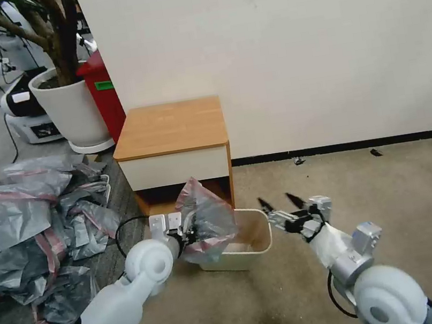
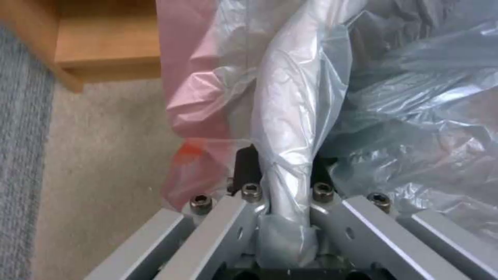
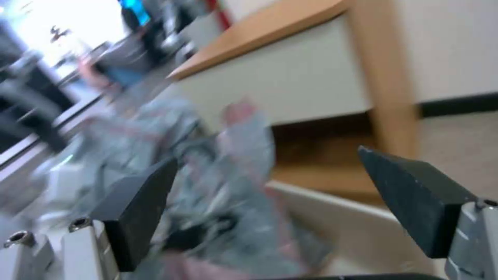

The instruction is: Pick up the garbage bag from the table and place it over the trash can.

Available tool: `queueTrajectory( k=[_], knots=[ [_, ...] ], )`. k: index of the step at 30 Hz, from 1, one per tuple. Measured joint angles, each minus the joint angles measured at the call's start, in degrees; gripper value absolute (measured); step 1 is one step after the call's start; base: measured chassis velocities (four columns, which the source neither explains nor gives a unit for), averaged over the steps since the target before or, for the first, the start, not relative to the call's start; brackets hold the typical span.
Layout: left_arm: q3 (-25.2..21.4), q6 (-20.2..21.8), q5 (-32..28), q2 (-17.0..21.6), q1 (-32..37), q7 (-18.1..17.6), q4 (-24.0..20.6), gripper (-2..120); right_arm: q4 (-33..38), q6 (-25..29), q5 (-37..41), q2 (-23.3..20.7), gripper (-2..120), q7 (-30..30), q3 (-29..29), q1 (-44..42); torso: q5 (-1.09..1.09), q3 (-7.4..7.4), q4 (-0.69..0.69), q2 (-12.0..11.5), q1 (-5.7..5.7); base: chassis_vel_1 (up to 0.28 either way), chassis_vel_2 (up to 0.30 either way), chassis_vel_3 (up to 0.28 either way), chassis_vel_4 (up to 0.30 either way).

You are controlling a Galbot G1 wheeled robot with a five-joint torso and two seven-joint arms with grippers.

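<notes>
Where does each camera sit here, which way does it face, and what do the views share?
Head view: on the head, facing forward and down at the table and trash can; both arms show.
Left wrist view: looks along the left gripper, shut on the garbage bag.
Right wrist view: looks between the open right gripper fingers toward bag and table.
All three share the bag and table.
</notes>
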Motion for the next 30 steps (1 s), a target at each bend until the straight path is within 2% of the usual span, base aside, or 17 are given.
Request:
queueTrajectory(
  k=[1, 2, 4, 5, 9, 14, 21, 24, 25, 29, 30],
  knots=[
    [0.0, 0.0, 0.0, 0.0, 0.0, 0.0, 0.0, 2, 0.0, 0.0, 0.0, 0.0, 91, 0.0, 0.0, 0.0, 0.00, 0.00, 0.00, 0.0, 0.00, 0.000, 0.000, 0.000, 0.000],
    [-0.3, -0.8, 1.7, 0.3, 1.2, 1.5, -0.6, 2, -0.3, -1.0, 2.3, -1.9, 91, -0.5, -2.9, 3.4, -0.01, 0.00, 0.01, 0.0, 0.00, 0.000, 0.000, 0.000, 0.000],
    [-0.6, -1.6, 2.6, 0.6, 2.4, 2.4, -1.3, 2, -1.8, -1.5, 3.3, -3.1, 92, -0.5, -7.2, 7.9, 0.00, 0.00, 0.01, 0.0, 0.00, 0.000, 0.000, 0.000, 0.000],
    [-0.6, -1.6, 2.6, 0.6, 2.4, 2.4, -1.3, 2, -1.8, -1.5, 3.3, -3.1, 92, -0.5, -7.2, 7.9, 0.00, 0.00, 0.01, 0.0, 0.00, 0.000, 0.000, 0.000, 0.000],
    [-1.1, -2.1, 3.2, 1.0, 4.1, 2.7, -3.0, 2, -6.0, -1.8, 4.1, -2.2, 91, 0.8, -17.1, 16.7, 0.00, 0.00, 0.01, 0.0, 0.00, 0.000, 0.000, 0.000, 0.000],
    [-1.7, -2.3, 3.6, 1.4, 5.5, 2.7, -4.2, 2, -9.1, -1.7, 4.0, -1.2, 91, 2.5, -22.6, 21.3, 0.00, 0.00, 0.00, 0.0, 0.00, 0.000, 0.000, 0.000, 0.000],
    [-2.9, -2.4, 3.9, 1.4, 7.8, 2.7, -6.0, 2, -11.9, -1.5, 3.3, -0.1, 90, 4.1, -26.5, 24.6, -0.01, 0.00, 0.01, 0.0, 0.00, 0.000, 0.000, 0.000, 0.000],
    [-3.7, -2.4, 3.9, 1.6, 8.7, 2.7, -6.8, 2, -12.6, -1.5, 2.0, 0.0, 79, 4.4, -27.6, 24.7, 0.00, 0.00, 0.00, 0.0, 0.00, 0.000, 0.000, 0.000, 0.000],
    [-3.7, -2.4, 3.9, 1.6, 8.7, 2.7, -6.8, 2, -12.6, -1.5, 2.0, 0.0, 79, 4.4, -27.6, 24.7, 0.00, 0.00, 0.00, 0.0, 0.00, 0.000, 0.000, 0.000, 0.000],
    [-4.4, -2.4, 3.9, 2.1, 9.7, 2.9, -7.5, 2, -12.9, -1.4, 1.2, 0.6, 60, 4.6, -28.1, 24.6, -0.01, 0.00, 0.00, 0.0, 0.00, 0.000, 0.000, 0.000, 0.000],
    [-4.4, -2.4, 3.9, 2.1, 9.7, 2.9, -7.5, 2, -12.9, -1.4, 1.2, 0.6, 60, 4.6, -28.1, 24.6, -0.01, 0.00, 0.00, 0.0, 0.00, 0.000, 0.000, 0.000, 0.000]
  ],
)
